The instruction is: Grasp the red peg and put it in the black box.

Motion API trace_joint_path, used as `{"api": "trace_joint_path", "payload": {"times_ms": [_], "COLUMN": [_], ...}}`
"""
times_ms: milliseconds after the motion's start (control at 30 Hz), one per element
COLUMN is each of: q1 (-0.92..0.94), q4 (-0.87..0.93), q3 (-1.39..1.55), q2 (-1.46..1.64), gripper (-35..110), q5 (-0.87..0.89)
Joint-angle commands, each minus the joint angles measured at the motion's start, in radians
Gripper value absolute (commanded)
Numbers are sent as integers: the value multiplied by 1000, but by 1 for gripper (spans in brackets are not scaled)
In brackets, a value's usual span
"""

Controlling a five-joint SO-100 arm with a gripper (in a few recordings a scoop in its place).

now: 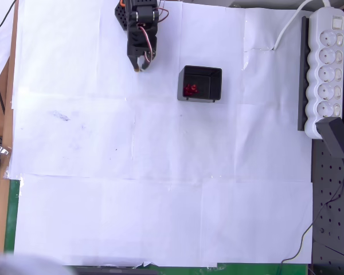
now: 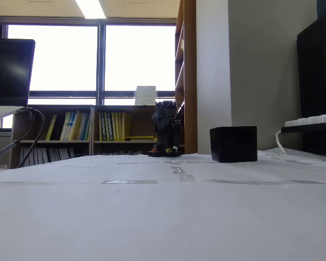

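Note:
The black box [image 1: 200,83] stands on the white paper near the top middle of the overhead view, and at table level it appears as a dark cube [image 2: 233,144]. A small cluster of red pegs [image 1: 190,89] lies inside the box at its left side. My gripper [image 1: 142,65] hangs folded back near the arm's base, to the left of the box and apart from it. Its fingers point down at the paper and look close together with nothing between them. In the fixed view the arm [image 2: 165,130] is a dark folded shape far back.
White paper [image 1: 160,172] covers the table. A long white power strip [image 1: 327,69] with a black adapter [image 1: 338,140] lies along the right edge. A black pegboard [image 1: 332,229] borders the lower right. A wooden table edge [image 1: 6,132] runs down the left.

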Motion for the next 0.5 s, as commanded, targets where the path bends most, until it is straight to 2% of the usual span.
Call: {"api": "trace_joint_path", "payload": {"times_ms": [0, 233, 300, 367, 433, 467], "q1": [18, 35, 52, 72, 75, 61], "q4": [8, 17, 46, 156, 175, 193], "q3": [-43, -127, -127, -127, -127, -127], "q2": [-86, -91, -91, -91, -92, -92], "gripper": [0, 0, 0, 0, 0, 0], "q5": [-34, -126, -195, -334, -249, -130]}}
